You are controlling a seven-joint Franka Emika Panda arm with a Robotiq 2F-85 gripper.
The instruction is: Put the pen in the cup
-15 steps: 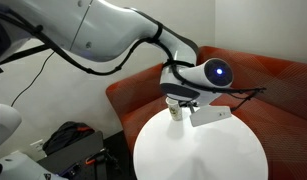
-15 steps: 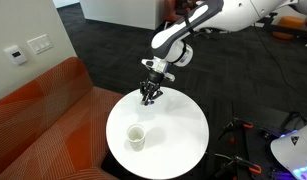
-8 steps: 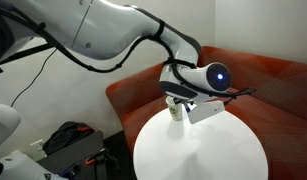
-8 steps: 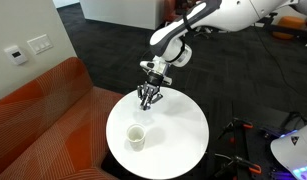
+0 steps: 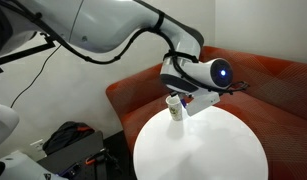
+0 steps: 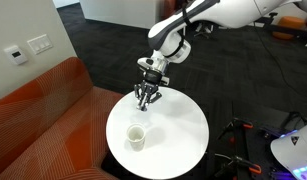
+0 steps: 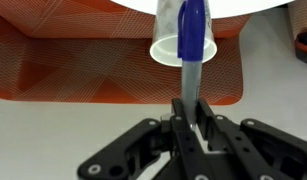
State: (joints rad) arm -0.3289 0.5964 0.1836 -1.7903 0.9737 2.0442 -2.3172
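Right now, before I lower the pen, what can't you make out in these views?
The pen: too small to see within the gripper in an exterior view.
The cup: in the wrist view the pen covers its middle and the top edge cuts it off.
The cup's inside: too small to tell in both exterior views.

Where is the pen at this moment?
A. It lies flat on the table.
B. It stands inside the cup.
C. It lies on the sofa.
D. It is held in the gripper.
D: in the wrist view the pen is clamped in the gripper, while in an exterior view the cup stands apart on the table.
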